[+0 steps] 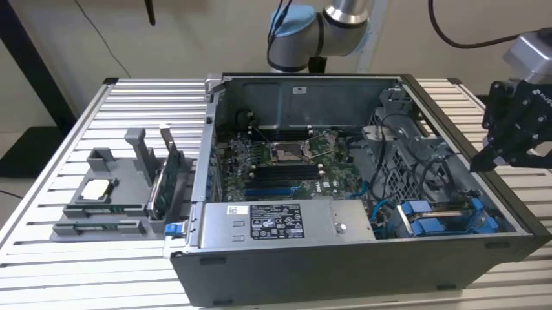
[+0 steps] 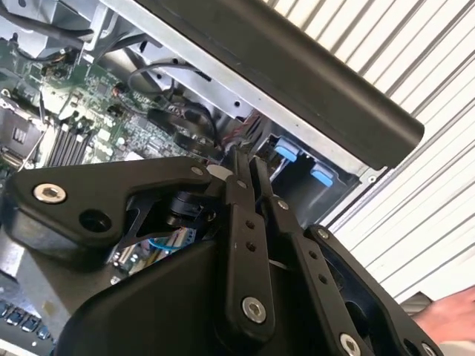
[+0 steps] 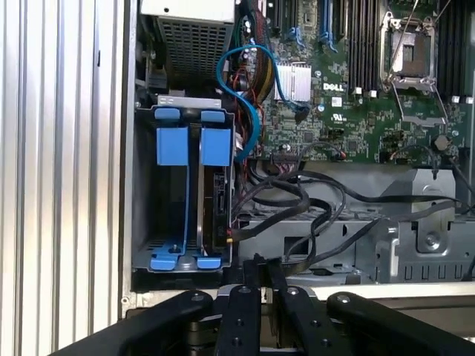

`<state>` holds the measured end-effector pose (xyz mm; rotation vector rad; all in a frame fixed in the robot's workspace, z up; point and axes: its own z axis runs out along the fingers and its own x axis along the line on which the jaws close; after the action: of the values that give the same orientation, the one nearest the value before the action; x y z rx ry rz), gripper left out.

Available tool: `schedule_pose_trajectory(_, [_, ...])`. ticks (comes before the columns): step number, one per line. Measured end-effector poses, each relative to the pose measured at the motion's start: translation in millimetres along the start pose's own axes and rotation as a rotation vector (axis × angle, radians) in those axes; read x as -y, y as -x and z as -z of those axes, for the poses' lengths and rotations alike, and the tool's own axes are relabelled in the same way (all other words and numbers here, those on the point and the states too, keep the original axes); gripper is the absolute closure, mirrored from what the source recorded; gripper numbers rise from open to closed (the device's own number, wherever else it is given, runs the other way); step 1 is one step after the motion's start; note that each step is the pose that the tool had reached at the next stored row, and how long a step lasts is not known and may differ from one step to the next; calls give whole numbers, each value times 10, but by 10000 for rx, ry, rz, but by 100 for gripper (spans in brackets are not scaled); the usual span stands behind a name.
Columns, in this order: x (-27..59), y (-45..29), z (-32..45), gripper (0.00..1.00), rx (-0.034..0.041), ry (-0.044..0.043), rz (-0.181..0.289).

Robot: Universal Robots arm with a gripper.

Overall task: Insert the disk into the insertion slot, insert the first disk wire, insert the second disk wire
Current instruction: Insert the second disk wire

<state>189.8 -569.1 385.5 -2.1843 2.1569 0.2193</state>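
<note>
Slatted metal table (image 1: 77, 116) carries an open computer case (image 1: 345, 271), black cables (image 3: 312, 200) crossing beside the clenched hand (image 3: 256, 261).

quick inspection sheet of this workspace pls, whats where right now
surface: ribbed silver metal table carrying an open dark grey computer case
job's things: blue plastic drive carriers sit in the dark metal drive cage; whether a disk is seated, cannot tell
clutter: grey plastic parts holder with a green circuit card, on the exterior view's left
grippers: black gripper closed on something thin, likely a black cable, above the case edge near the cage
cables: blue cable and black cables loose inside the case
surroundings: beige wall; a hand
</note>
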Motion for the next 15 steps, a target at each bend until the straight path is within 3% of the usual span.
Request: schedule_pose_trajectory(15, [-240,48,301,84,30,-2,-9])
